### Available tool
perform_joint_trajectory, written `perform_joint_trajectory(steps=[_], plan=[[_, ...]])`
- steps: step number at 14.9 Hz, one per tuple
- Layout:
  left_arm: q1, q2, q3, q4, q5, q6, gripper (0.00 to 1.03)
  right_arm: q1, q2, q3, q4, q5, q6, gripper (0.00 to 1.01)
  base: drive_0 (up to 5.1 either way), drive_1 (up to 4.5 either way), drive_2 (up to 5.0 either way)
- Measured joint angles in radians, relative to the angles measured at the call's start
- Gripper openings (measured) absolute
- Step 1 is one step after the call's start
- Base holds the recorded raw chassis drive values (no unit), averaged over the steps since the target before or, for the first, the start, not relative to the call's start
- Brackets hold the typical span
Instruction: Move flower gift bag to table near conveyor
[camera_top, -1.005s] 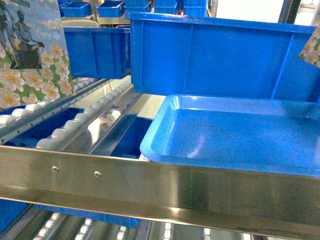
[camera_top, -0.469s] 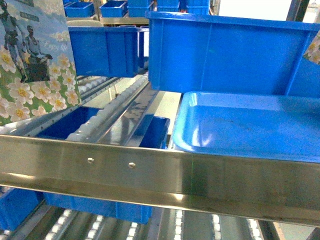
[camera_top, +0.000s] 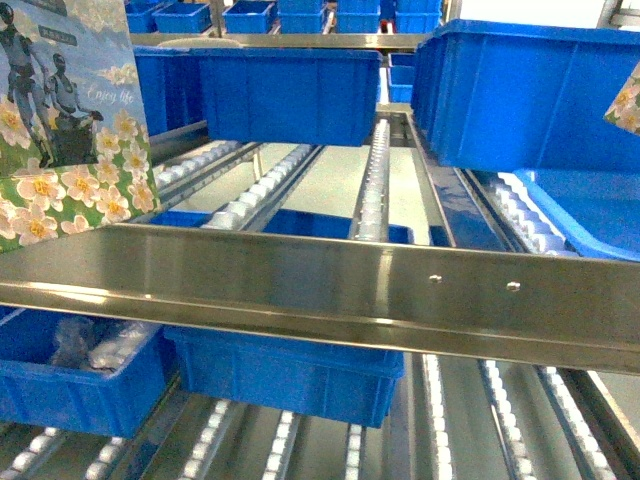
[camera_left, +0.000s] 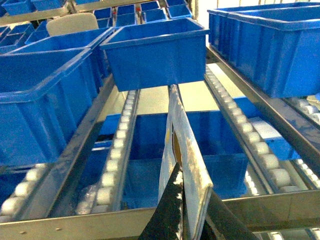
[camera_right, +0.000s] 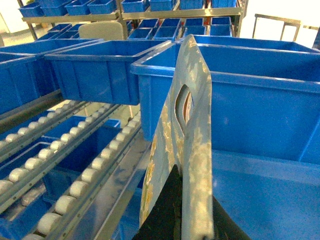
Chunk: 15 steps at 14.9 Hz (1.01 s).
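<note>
Each hand, left and right, grasps a flower gift bag as the view swings left along the conveyor; no desk visible yet.

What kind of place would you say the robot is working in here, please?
Most likely a warehouse or factory parts store: sloping tracks of white rollers on a stainless-steel rack, and rows of identical blue plastic bins on shelving behind.
</note>
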Motion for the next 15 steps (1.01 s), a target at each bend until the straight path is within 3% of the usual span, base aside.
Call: perform_joint_trajectory(steps=[15], plan=[[0.001, 0.0, 0.0, 0.001, -0.002, 0.002, 0.02, 0.0, -0.001, 0.0, 0.003, 0.0, 0.0, 0.02, -4.8, 1.14, 3.5]])
